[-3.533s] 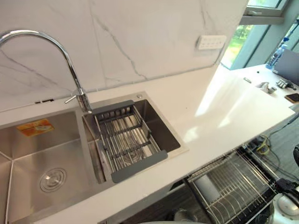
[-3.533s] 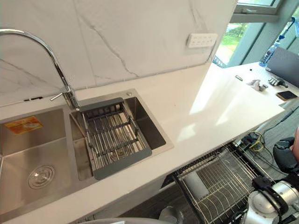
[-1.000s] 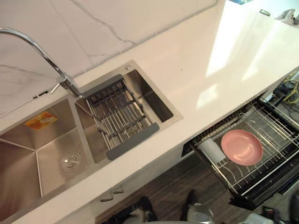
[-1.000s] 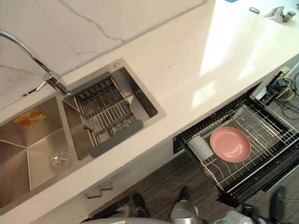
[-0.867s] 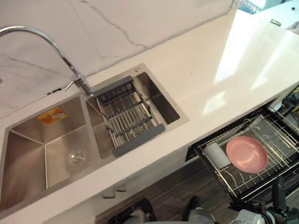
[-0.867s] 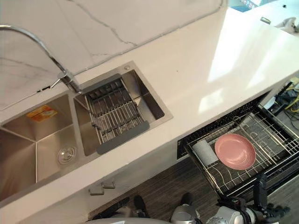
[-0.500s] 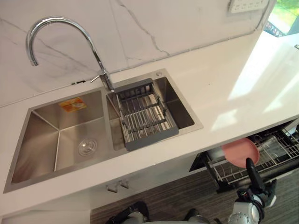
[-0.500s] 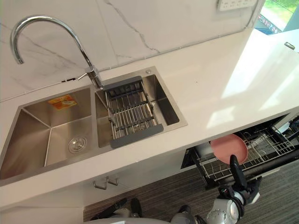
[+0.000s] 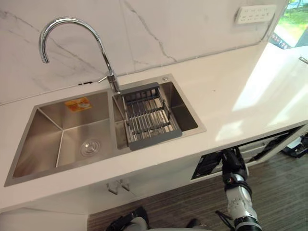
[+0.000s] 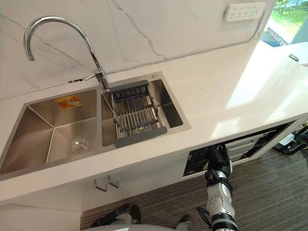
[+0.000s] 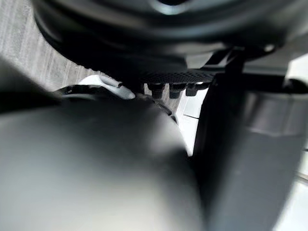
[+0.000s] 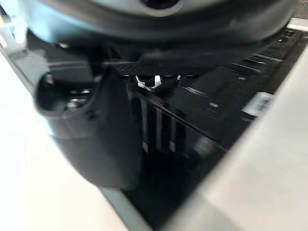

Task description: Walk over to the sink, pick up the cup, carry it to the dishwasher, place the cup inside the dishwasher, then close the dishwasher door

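Under the glossy white counter [image 9: 226, 96], right hand [image 9: 232, 160], fingers straight, against the dark flat dishwasher door [image 9: 206, 165].

The sink [image 9: 72, 139] is brushed stainless steel, satin with soft reflections; its tap [image 9: 114, 83] is mirror-polished chrome. The drain rack [image 9: 149, 115] over the sink's right basin pairs bare metal wires with a matt grey plastic frame. The bench [image 9: 240, 91] is smooth, glossy and white, the wall [image 9: 183, 24] polished grey-veined marble, the floor [image 9: 284, 192] dark matt wood grain.
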Controlling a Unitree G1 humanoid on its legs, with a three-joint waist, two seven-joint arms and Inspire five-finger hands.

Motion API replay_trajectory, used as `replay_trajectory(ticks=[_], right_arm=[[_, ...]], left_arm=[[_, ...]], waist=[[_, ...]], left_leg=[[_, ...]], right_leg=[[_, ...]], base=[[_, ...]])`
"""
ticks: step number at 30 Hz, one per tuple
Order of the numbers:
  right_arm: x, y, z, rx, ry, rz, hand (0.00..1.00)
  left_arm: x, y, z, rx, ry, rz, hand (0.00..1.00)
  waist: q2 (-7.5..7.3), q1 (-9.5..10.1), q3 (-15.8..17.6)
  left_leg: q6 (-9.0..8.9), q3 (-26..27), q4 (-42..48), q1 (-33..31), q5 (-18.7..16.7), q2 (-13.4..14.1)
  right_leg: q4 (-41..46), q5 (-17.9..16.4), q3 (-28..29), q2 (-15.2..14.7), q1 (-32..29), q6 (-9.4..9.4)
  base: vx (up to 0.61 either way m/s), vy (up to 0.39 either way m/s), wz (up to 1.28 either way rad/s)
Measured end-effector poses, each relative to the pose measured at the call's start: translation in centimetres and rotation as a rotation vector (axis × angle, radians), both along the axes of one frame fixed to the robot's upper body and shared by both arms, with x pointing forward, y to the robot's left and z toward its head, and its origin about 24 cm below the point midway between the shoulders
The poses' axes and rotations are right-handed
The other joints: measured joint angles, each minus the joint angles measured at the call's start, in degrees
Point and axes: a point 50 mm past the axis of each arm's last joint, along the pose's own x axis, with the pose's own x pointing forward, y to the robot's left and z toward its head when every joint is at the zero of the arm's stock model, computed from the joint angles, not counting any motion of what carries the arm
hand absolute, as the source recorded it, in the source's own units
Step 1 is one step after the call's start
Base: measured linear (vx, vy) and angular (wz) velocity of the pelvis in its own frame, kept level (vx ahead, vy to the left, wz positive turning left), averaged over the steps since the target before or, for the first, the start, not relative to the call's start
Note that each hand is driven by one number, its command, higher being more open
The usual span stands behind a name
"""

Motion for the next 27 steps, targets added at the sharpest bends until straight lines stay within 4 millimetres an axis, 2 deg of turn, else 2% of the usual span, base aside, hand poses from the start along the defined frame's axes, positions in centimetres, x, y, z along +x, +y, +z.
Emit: replay_trajectory(ticks=[3, 5, 6, 8, 9, 11, 14, 16, 19, 21, 22, 23, 24, 25, 26, 27], right_arm=[[-1.8, 2.1, -1.6, -0.089, 0.092, 0.223, 1.0], [-4.0, 4.4, -3.3, -0.107, 0.174, 0.401, 1.0], [-4.6, 5.0, -3.7, -0.101, 0.195, 0.427, 1.0], [-7.1, 6.6, -5.6, -0.057, 0.299, 0.472, 1.0], [-7.6, 6.7, -6.1, -0.048, 0.325, 0.474, 1.0], [-9.1, 6.3, -7.3, -0.08, 0.417, 0.493, 1.0], [-9.7, 5.5, -8.0, -0.106, 0.472, 0.465, 1.0], [-10.4, 4.1, -8.6, -0.121, 0.53, 0.39, 1.0], [-13.1, 1.5, -9.6, -0.161, 0.682, 0.285, 1.0], [-14.5, 0.1, -9.8, -0.156, 0.749, 0.199, 1.0], [-15.0, -0.4, -9.8, -0.152, 0.772, 0.163, 1.0], [-15.9, -0.4, -10.0, -0.132, 0.805, 0.127, 1.0], [-16.5, -0.3, -10.1, -0.12, 0.826, 0.122, 1.0], [-17.2, 0.1, -10.4, -0.077, 0.841, 0.084, 1.0], [-16.9, 0.6, -10.5, -0.048, 0.829, 0.065, 1.0], [-16.6, 0.9, -10.5, -0.04, 0.825, 0.073, 1.0]], left_arm=[[0.0, 0.0, 0.0, 0.008, -0.015, 0.005, 1.0], [0.0, -0.1, 0.0, 0.006, -0.022, 0.008, 1.0], [0.0, -0.2, 0.0, 0.004, -0.022, 0.009, 1.0], [-0.2, -0.1, 0.0, -0.006, -0.023, 0.009, 1.0], [-0.2, 0.0, 0.0, -0.011, -0.025, 0.012, 1.0], [-0.4, 0.3, 0.1, -0.038, -0.031, 0.024, 1.0], [-0.9, 0.8, 0.0, -0.061, -0.01, 0.013, 1.0], [-1.2, 1.0, -0.2, -0.077, 0.014, 0.013, 1.0], [-1.3, 1.2, -0.3, -0.098, 0.045, 0.016, 1.0], [-1.5, 1.1, -0.4, -0.108, 0.068, 0.014, 1.0], [-1.5, 1.4, -0.4, -0.106, 0.075, 0.005, 1.0], [-1.5, 1.9, -0.3, -0.097, 0.081, -0.017, 1.0], [-1.4, 2.1, -0.2, -0.091, 0.081, -0.024, 1.0], [-1.2, 2.6, -0.1, -0.08, 0.079, -0.035, 1.0], [-1.3, 2.9, -0.1, -0.07, 0.084, -0.035, 1.0], [-1.2, 3.0, -0.1, -0.067, 0.084, -0.036, 1.0]], waist=[[0.02, 0.04, -0.1], [-0.07, 0.2, -0.4], [0.04, 0.28, -0.5], [-0.25, 0.58, -0.8], [-0.28, 0.66, -0.9], [-0.63, 0.88, -1.0], [-1.72, 0.8, -2.4], [-2.19, 0.67, -2.8], [-3.47, 0.29, -3.3], [-3.6, -0.48, -3.3], [-4.21, -0.75, -3.1], [-5.26, -0.95, -2.9], [-5.5, -0.97, -2.9], [-6.22, -1.51, -2.4], [-6.06, -2.25, -2.4], [-5.89, -2.35, -2.3]], left_leg=[[-0.04, 0.3, -0.4, -0.8, 0.0, 0.7], [-0.01, 0.6, -0.6, -1.6, 0.0, 1.1], [0.0, 0.7, -0.6, -1.7, 0.0, 1.2], [0.05, 2.2, -0.6, -1.8, 0.0, 1.5], [0.06, 2.7, -0.6, -1.8, 0.0, 1.5], [0.14, 3.7, -0.8, -1.9, 0.1, 1.2], [0.34, 3.9, -1.5, -1.5, 0.2, 0.3], [0.69, 3.8, -2.8, 0.0, -0.1, -0.8], [1.98, 3.1, -3.9, 1.6, -1.4, -3.8], [2.36, 1.9, -4.5, 2.3, -2.9, -5.3], [2.52, 1.0, -4.4, 2.8, -3.1, -6.2], [3.4, -0.6, -4.3, 4.0, -3.4, -7.5], [3.85, -1.6, -4.0, 4.7, -3.7, -7.8], [4.6, -3.8, -3.8, 5.7, -4.4, -7.9], [4.92, -5.7, -3.1, 5.8, -5.3, -6.7], [4.91, -6.6, -2.7, 5.8, -5.7, -6.0]], right_leg=[[0.0, -0.2, 0.1, 0.7, -0.9, -0.36], [0.0, -0.5, -0.2, 1.0, -1.5, -0.83], [0.0, -0.6, -0.3, 1.1, -1.5, -0.9], [0.0, -0.8, -0.6, 0.9, -1.7, -1.19], [0.0, -0.8, -0.6, 0.8, -1.8, -1.19], [0.0, -0.8, -0.3, 0.3, -2.4, -1.16], [0.5, -0.7, -0.3, -0.5, -2.4, -0.84], [5.3, -2.6, -0.4, -3.1, -2.9, 1.06], [18.1, -7.5, -0.3, -10.6, -5.3, 3.07], [27.9, -7.8, 1.1, -15.0, -7.9, 2.91], [33.2, -7.5, 3.3, -17.5, -9.4, 2.28], [39.2, -6.3, 7.5, -19.8, -10.9, 0.59], [41.9, -5.4, 10.1, -20.5, -11.6, -0.58], [46.5, -4.7, 15.0, -21.1, -13.3, -0.82], [45.0, -9.0, 18.3, -18.2, -14.1, 1.18], [42.9, -10.6, 19.8, -16.2, -14.3, 1.72]], base=[[0.0, -0.02, 0.09], [0.04, -0.013, 0.16], [0.06, 0.01, 0.2], [0.08, 0.041, 0.14], [0.1, 0.074, 0.02], [0.13, 0.114, -0.13], [0.16, 0.121, -0.05], [0.19, 0.116, 0.12], [0.22, 0.137, 0.22], [0.17, 0.163, 0.33], [0.22, 0.22, 0.54], [0.2, 0.177, 0.6], [0.22, 0.111, 0.83], [0.22, 0.046, 0.85], [0.2, 0.013, 0.83], [0.11, -0.004, 0.46]])
